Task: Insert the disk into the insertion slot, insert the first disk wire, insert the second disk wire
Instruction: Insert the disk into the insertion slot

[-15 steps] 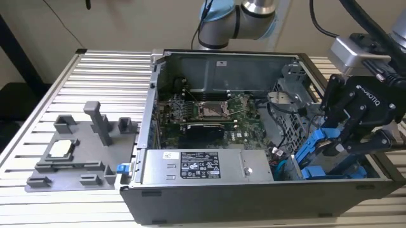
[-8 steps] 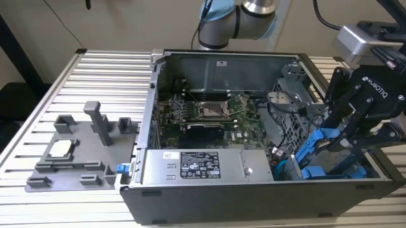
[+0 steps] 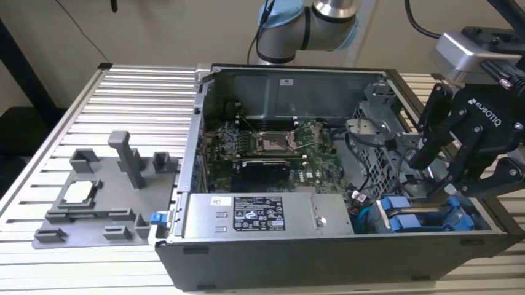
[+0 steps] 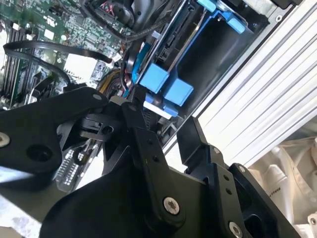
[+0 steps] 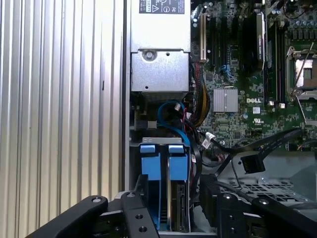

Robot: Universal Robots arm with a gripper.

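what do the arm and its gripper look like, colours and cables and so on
The arm is silver-grey metal with rounded joints capped in pale blue. A silver-grey box is mounted by its wrist, and a black cable runs up from there. The gripper is matte black, with white lettering on its body. It has two jointed linkage fingers dotted with silver screw heads.

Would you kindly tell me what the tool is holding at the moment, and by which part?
Nothing seems to be held: the tool is open, its fingers apart with an empty gap, above the ends of the two blue carriers.
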